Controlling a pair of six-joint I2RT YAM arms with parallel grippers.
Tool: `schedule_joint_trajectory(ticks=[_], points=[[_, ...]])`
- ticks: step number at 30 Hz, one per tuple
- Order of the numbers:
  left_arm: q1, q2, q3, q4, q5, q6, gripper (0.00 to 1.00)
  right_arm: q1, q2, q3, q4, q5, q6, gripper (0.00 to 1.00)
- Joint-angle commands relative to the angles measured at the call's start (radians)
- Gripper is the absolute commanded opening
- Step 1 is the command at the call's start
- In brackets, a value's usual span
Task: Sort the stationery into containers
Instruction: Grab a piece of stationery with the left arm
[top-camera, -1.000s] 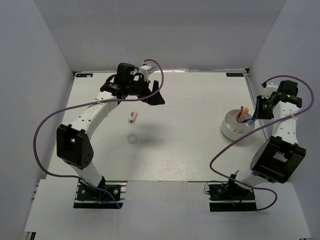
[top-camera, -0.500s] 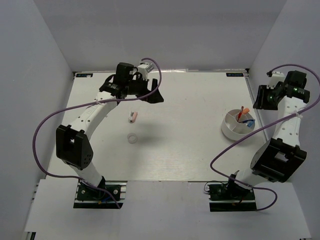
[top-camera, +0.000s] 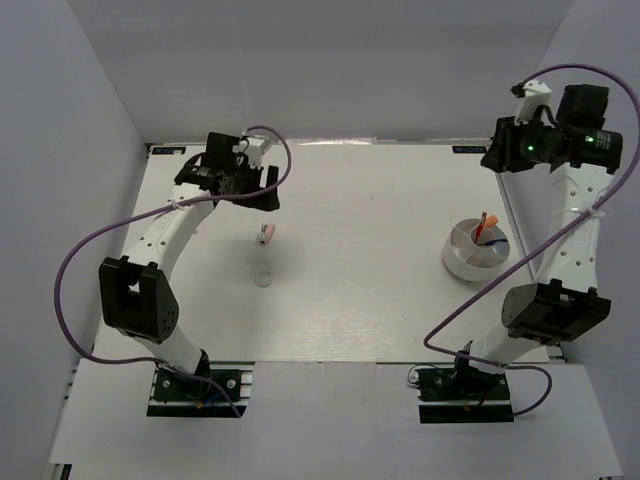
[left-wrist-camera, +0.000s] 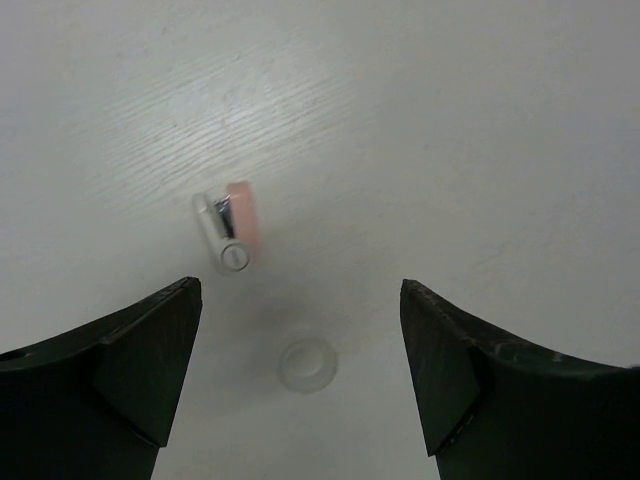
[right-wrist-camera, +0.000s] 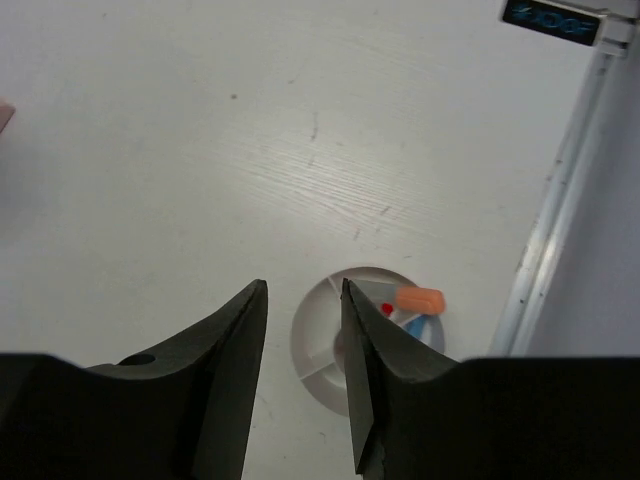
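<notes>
Lifted since a second ago on its upright-stretched arm, the right claw (right-wrist-camera: 303, 300) hangs high above the bowl (top-camera: 456, 262) near the table's (top-camera: 380, 310) right edge, jaws narrowly parted, empty; the orange-capped marker (right-wrist-camera: 419, 299) lies inside. The left claw (left-wrist-camera: 298, 290), wide open and empty, hangs above the stapler (left-wrist-camera: 241, 222) and tape ring (left-wrist-camera: 307, 363), left of centre.

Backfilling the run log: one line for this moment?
left hand: open, above stapler and tape ring | right hand: high above bowl, jaws narrowly apart, empty | bowl: orange-capped marker inside
</notes>
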Motion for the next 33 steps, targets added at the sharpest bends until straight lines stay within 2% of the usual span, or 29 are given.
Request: schedule_joint_trajectory(ticks=[1, 2, 4, 5, 8, 10, 14, 23, 33], points=[[0.033, -0.049, -0.073, -0.114, -0.05, 0.196, 0.89, 0.069, 0.034, 0.043, -0.068, -0.059, -0.02, 0.42], [0.033, -0.08, -0.105, -0.103, 0.015, 0.241, 0.82, 0.092, 0.033, 0.044, -0.073, -0.07, -0.026, 0.41], [0.016, -0.169, -0.176, -0.1, 0.072, 0.377, 0.75, 0.132, 0.039, 0.044, -0.088, -0.086, -0.046, 0.42], [0.007, -0.19, -0.234, -0.105, 0.092, 0.411, 0.68, 0.14, 0.039, 0.041, -0.091, -0.096, -0.049, 0.42], [0.007, -0.191, -0.312, -0.172, 0.123, 0.523, 0.61, 0.175, 0.021, -0.004, -0.089, -0.131, -0.06, 0.42], [0.007, -0.175, -0.345, -0.189, 0.131, 0.564, 0.6, 0.2, 0.008, -0.018, -0.082, -0.145, -0.058, 0.41], [0.007, -0.177, -0.444, -0.114, 0.126, 0.562, 0.61, 0.244, -0.016, -0.074, -0.076, -0.149, -0.058, 0.41], [0.007, -0.053, -0.408, 0.026, 0.037, 0.473, 0.59, 0.29, -0.067, -0.124, -0.083, -0.125, -0.066, 0.41], [0.007, 0.015, -0.441, 0.081, 0.002, 0.487, 0.57, 0.3, -0.093, -0.137, -0.079, -0.157, -0.051, 0.42]])
